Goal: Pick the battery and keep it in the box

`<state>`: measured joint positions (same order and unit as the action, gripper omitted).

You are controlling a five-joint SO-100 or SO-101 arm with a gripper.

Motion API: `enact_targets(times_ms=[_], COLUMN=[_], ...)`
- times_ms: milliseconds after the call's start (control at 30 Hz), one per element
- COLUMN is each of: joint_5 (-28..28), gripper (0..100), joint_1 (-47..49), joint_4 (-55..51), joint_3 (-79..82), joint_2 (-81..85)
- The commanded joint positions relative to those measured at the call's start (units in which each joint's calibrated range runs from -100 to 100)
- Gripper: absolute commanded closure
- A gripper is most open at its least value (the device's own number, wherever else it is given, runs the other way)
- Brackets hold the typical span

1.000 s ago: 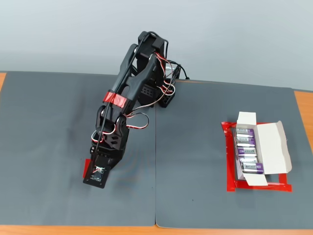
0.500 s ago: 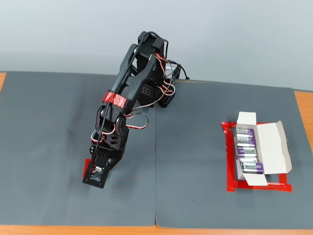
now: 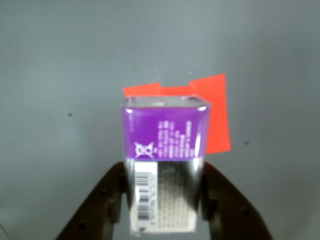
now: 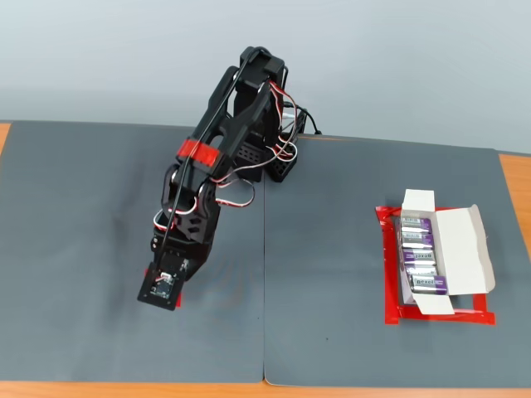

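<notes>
In the wrist view my gripper (image 3: 165, 175) is shut on the battery (image 3: 165, 150), a shrink-wrapped pack with a purple label band and silver lower part, one dark finger on each side. A flat red tape patch (image 3: 217, 115) lies on the grey mat just behind it. In the fixed view the gripper (image 4: 176, 278) points down at the left half of the mat, and the held battery is hidden under the arm. The white box (image 4: 460, 249) lies open at the right, far from the gripper, with several purple-banded packs (image 4: 419, 253) in a row inside.
A red tape outline (image 4: 390, 278) frames the box. The arm's base (image 4: 270, 157) stands at the back centre of the grey mat (image 4: 332, 249). Wooden table edges show at the front and sides.
</notes>
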<state>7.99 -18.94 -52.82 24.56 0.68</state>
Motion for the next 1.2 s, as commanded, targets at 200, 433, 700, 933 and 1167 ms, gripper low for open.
enact_targets(times_ms=[200,433,700,933,1167], joint_5=[0.1,0.4,0.1,0.1,0.1], gripper=[96,96,96,96,96], joint_1=[3.9,11.8,22.3,31.6,41.4], joint_4=[-6.3,-6.4,-6.4,-6.5,-5.8], joint_3=[-8.9,-10.5,-10.5,-10.5,-10.0], joint_2=[9.1,11.2,11.2,11.1,10.3])
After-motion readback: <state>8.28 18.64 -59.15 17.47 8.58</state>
